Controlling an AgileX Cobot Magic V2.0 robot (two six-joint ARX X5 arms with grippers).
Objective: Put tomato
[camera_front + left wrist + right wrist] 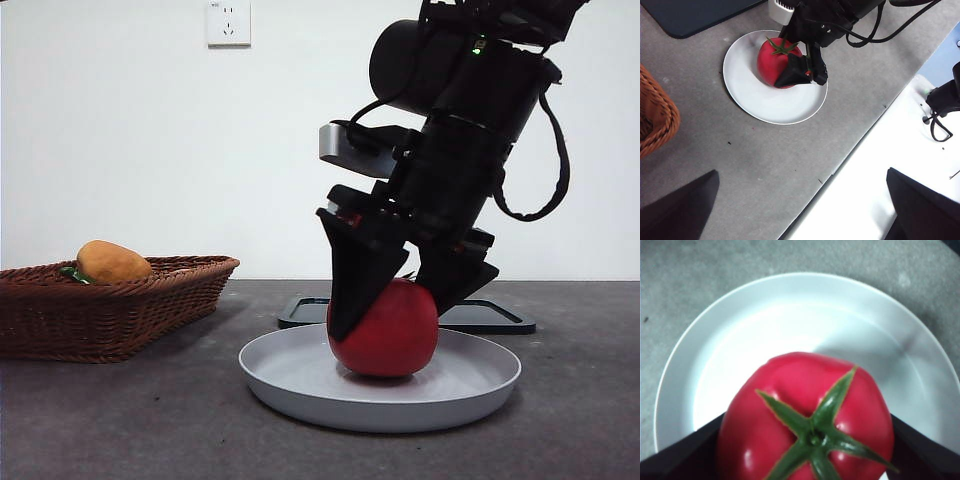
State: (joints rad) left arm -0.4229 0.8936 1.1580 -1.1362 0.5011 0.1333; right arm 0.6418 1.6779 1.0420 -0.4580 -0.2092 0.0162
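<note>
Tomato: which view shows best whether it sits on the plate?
The front view: the tomato rests on the plate, the right claw astride it. The left wrist view shows it from above, on the plate but partly hidden. The right wrist view shows mostly its top and stem.

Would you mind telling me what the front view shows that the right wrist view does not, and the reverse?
Only the front view shows the wicker basket holding an orange fruit, the dark tray and the wall socket. Only the right wrist view shows the tomato's green stem close up. Both show the tomato resting on the white plate between the right gripper jaws.
</note>
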